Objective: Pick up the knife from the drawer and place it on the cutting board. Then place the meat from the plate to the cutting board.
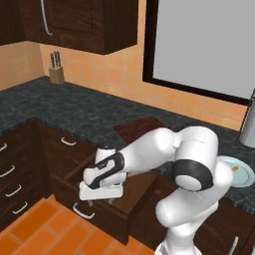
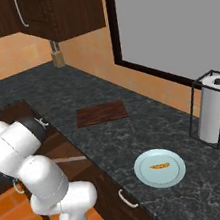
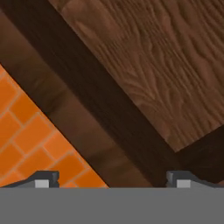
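Note:
The drawer [image 1: 130, 191] is pulled out below the counter, and my gripper [image 1: 102, 196] hangs over its front wall. In the hand view the gripper [image 3: 113, 180] is open, its tips wide apart with nothing between them, above the drawer's dark front wall and plain wood bottom [image 3: 166, 65]. A thin pale streak [image 2: 68, 159] lies in the drawer and looks like the knife. The cutting board [image 2: 101, 113] lies bare on the dark counter. The orange-yellow meat [image 2: 160, 166] rests on the pale plate [image 2: 143, 175], to the board's right. From the other side I see the board [image 1: 142, 127] and plate [image 1: 244, 180].
A tan knife block [image 1: 56, 74] stands at the far back of the counter. A paper towel roll in a wire holder [image 2: 214, 109] stands right of the plate. Stacked drawer fronts [image 1: 12, 184] are on the left. Orange floor tiles [image 3: 26, 127] lie below the drawer front.

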